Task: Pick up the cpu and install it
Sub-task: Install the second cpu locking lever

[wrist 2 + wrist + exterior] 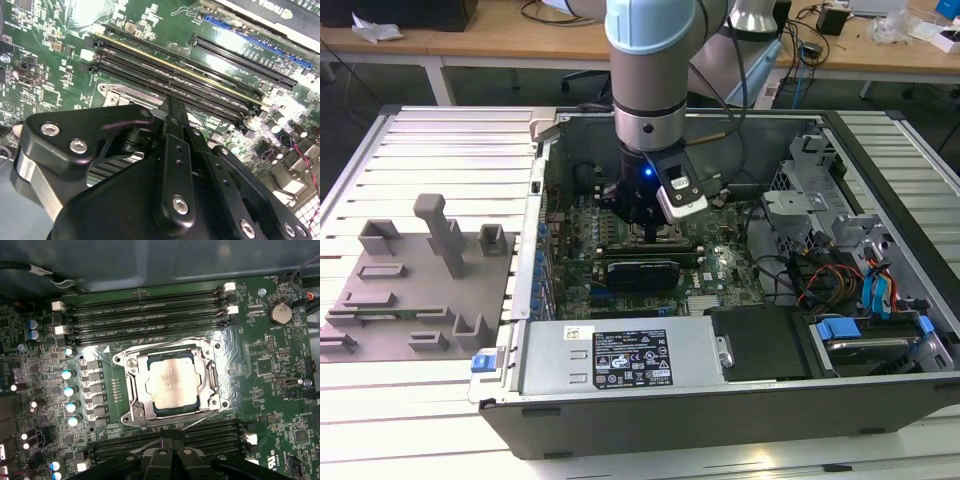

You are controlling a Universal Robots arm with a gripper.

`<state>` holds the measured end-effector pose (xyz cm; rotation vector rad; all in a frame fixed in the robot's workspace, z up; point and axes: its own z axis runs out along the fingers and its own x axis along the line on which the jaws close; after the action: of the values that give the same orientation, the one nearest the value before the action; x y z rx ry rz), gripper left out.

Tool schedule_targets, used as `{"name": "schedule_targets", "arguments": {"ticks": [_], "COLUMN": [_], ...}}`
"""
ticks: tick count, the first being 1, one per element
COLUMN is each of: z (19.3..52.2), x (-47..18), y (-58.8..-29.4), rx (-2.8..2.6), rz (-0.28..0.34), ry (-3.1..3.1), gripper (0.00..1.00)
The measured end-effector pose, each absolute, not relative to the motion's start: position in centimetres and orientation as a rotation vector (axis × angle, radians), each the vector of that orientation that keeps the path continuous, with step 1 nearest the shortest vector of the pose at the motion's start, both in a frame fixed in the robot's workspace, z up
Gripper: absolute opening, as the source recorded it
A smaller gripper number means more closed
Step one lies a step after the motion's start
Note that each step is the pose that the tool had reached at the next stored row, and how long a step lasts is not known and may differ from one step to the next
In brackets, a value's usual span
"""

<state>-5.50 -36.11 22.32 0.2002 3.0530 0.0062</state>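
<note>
The cpu (172, 382), a pale silvery square chip, lies flat inside the metal socket frame (131, 390) on the green motherboard (280, 390). My gripper (172, 441) hovers just beside the socket frame, over the memory slots, with its black fingertips pressed together and nothing between them. In the second wrist view the gripper (171, 107) points down at the edge of the socket frame (117, 95). In the exterior view the gripper (650, 232) reaches down into the open computer case (720, 420), over the middle of the board.
Memory slots (145, 315) flank the socket on two sides. A graphics card (640, 272) and the power supply (620, 355) lie near the case front. Drive bays and cables (840, 260) fill the exterior view's right. A grey plastic fixture (420, 280) sits outside the case.
</note>
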Motion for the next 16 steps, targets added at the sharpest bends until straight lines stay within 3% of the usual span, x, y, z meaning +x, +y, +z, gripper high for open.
{"name": "schedule_targets", "arguments": {"ticks": [16], "z": [21.95], "x": [-6.06], "y": [-36.16], "rx": [0.147], "rz": [0.014], "ry": [3.088], "gripper": [0.11]}}
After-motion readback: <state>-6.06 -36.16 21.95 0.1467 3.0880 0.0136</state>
